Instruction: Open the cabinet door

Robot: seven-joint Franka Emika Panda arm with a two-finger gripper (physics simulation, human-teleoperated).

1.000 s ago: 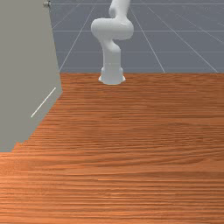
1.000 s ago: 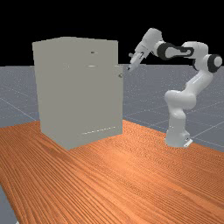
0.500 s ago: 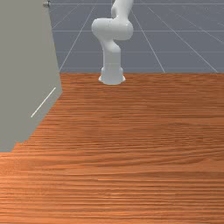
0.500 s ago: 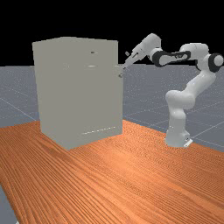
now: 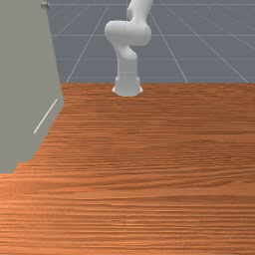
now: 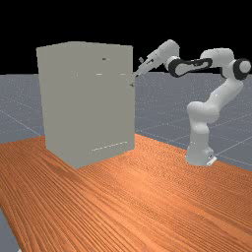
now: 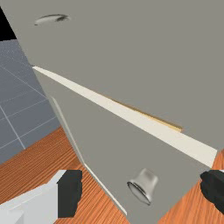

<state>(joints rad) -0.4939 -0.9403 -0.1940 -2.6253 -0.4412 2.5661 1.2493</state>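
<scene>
Across the table (image 6: 147,206), got orange-brown wood with fine streaky grain, then grey floor (image 5: 209,55) ruled with pale grid lines. Getting plain black (image 6: 123,19) above the horizon in the far view. Can see the cabinet (image 6: 59,98) standing on the wood, left of the middle in the far view and cut off at the front view's left: big boxy shape, flat dull grey-green, crisp corners. Found the door (image 7: 109,144) low on its front, slightly ajar, with a cream top edge (image 7: 131,114), a thin tan strip (image 7: 170,126) behind that and a pale line (image 5: 46,114) near the bottom. Spotted the knob (image 7: 148,179) by the door's upper free corner, smooth grey and flared like a little bell. Also got a curved handle (image 7: 52,19) on the panel above. Can follow the arm (image 6: 224,93), rounded white links with black at the joints, over to the cabinet. Got the gripper (image 6: 138,68) just beside the door's top, with dark blocky fingers (image 7: 70,192) spread wide and holding nothing. Seeing the knob between them in the wrist view, touching neither. Losing some table and floor behind the cabinet, plus most of the inside behind the door.
</scene>
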